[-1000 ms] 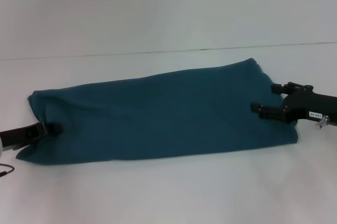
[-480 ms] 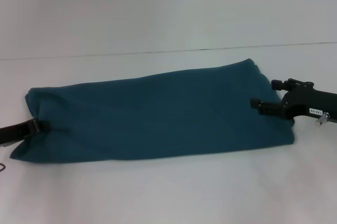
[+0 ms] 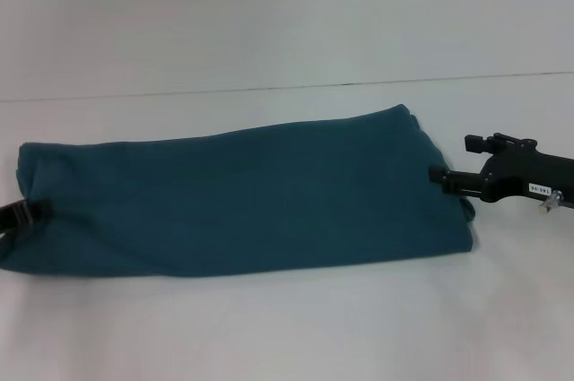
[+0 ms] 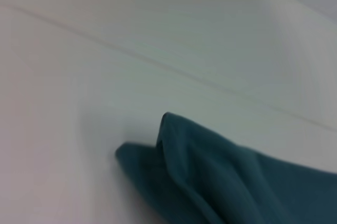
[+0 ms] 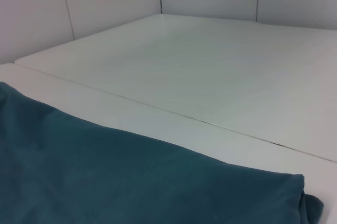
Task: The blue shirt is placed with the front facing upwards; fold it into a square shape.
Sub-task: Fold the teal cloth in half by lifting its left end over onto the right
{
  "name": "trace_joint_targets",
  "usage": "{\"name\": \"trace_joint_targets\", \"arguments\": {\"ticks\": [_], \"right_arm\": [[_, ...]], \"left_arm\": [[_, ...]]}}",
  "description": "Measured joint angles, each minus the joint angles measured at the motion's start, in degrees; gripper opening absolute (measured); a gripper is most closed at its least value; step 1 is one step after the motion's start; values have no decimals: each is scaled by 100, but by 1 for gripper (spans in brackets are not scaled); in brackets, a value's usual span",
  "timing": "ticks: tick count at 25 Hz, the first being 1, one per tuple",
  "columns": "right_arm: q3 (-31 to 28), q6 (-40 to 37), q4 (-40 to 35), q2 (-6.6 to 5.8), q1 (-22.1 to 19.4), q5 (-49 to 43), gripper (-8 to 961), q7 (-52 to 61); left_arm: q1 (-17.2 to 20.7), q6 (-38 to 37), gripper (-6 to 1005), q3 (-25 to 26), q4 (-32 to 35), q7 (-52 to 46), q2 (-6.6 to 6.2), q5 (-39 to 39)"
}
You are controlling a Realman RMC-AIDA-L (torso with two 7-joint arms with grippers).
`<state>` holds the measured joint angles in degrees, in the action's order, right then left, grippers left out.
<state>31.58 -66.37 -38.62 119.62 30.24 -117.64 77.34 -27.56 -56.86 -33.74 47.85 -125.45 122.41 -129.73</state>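
Observation:
The blue shirt lies on the white table as a long, narrow folded band running left to right, with no lettering showing. My left gripper is at the band's left end, near the picture's edge, and is shut on the cloth. My right gripper stands open at the band's right end, one finger still over the hem and the other off it, holding nothing. A bunched corner of the shirt is at the lower right of the left wrist view. The right wrist view shows a flat stretch of the shirt with a folded corner.
The white table has a seam running across behind the shirt. Another white surface and tiled walls lie beyond it in the right wrist view.
My left gripper has moved left toward the picture's edge, dragging the whole shirt with it. The shirt's right end has slid partly out from under the right gripper, which stayed nearly still.

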Motion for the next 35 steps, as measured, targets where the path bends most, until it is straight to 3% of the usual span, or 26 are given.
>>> {"name": "trace_joint_targets", "arguments": {"ticks": [12,19,35], "right_arm": [[17,7,65,0,-66,5,901,-15],[-11,12,87,0,-151,4,901,-79],[-23,19,144,0,-156,5,901,-68]], "left_arm": [[57,-665,70,16,67,835,80,1412],[13,-751,71,19,90,998,111,1468],[405,-326,70,294,300,1159,124,1458]]}}
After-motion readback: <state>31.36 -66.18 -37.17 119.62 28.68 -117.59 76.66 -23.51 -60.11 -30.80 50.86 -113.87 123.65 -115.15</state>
